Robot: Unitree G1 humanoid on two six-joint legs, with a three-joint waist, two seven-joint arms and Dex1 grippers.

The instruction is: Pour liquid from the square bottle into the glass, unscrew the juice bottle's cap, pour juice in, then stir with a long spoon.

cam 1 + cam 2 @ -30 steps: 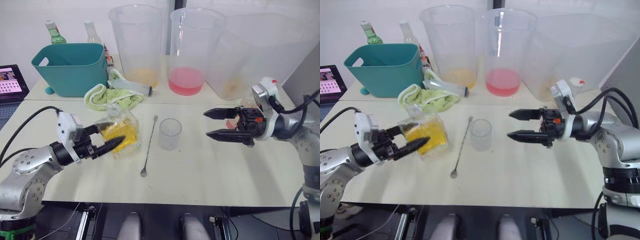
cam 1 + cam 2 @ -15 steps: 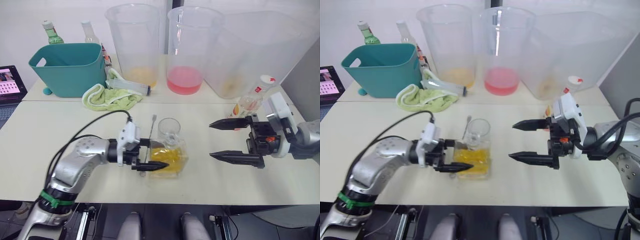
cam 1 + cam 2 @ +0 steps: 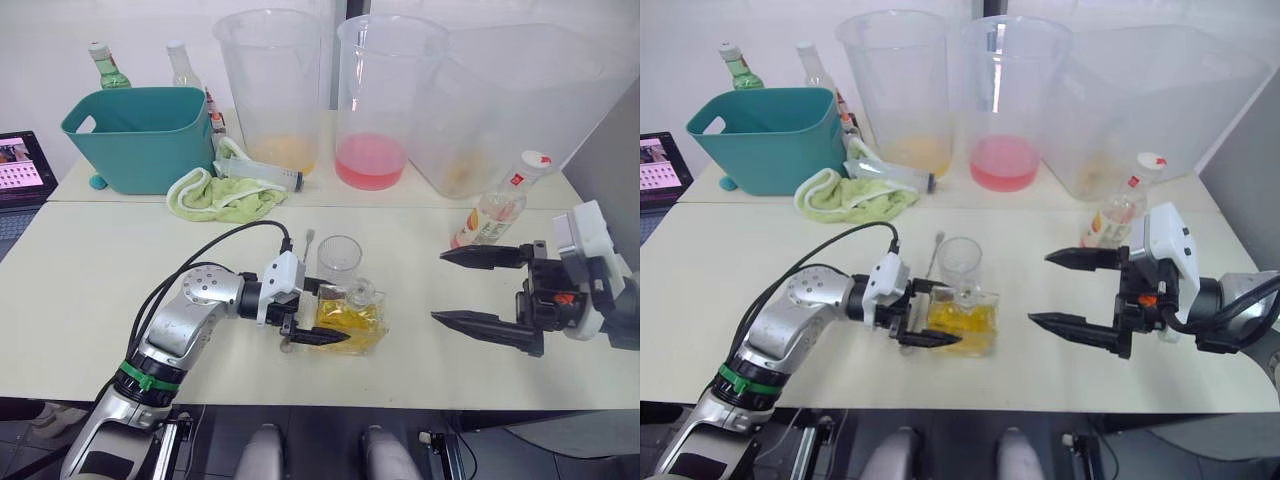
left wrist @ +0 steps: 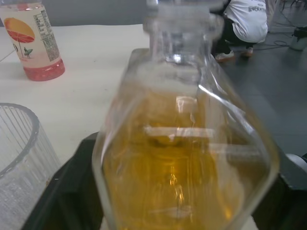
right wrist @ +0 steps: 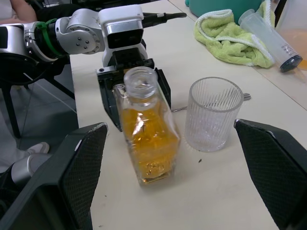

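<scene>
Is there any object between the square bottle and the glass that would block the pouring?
Nothing visible does. The square bottle, held in the left gripper, stands upright right beside the glass, with bare table around them. The long spoon lies to the left of the glass, out of the pouring path.

Bright, even overhead light washes the pale cream table (image 3: 90,290), shadows staying faint and soft, with small white glints on the squat clear square bottle of yellow liquid (image 4: 184,158), whose neck blurs in the left wrist view.
</scene>
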